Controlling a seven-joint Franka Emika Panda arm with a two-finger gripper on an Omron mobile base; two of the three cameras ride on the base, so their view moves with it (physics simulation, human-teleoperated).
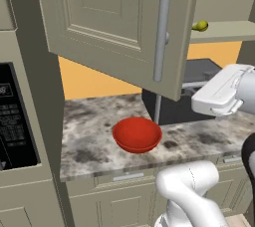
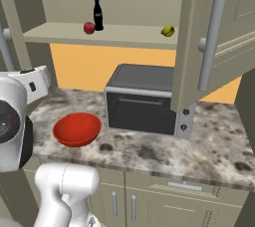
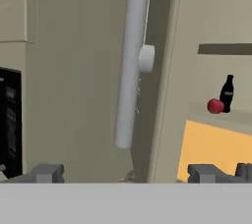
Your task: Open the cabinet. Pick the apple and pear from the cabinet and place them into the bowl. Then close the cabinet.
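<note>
On the marbled tabletop [image 2: 209,146], near its front edge: bowl [image 2: 77,129], red, shallow, upright, holding nothing. Just right of it, further back: dark toaster oven [image 2: 142,104], clear of the bowl.

Above the tabletop: cabinet [image 2: 114,2], both doors swung out toward the near side. Left door [image 1: 119,22] with long grey bar handle [image 1: 160,37]; right door [image 2: 219,37] with matching handle [image 2: 211,42].

On the cabinet shelf [image 2: 124,36], left part: apple [image 2: 89,28], dark red, touching or just beside a dark cola bottle [image 2: 98,15] standing upright to its right. Further right on the same shelf, well apart from both: pear [image 2: 168,31], yellow-green, lying near the shelf's front edge. From the left base view, pear [image 1: 200,26] visible past the left door's edge.

At the hand view's bottom edge: pincer [image 3: 125,174], fingers [image 3: 47,173] wide apart, clamped on nothing. Directly ahead of it: left door's bar handle [image 3: 132,61], close, not touched. To the right of the door edge in that view: apple [image 3: 215,106] and bottle [image 3: 227,94] on the shelf, farther off.
</note>
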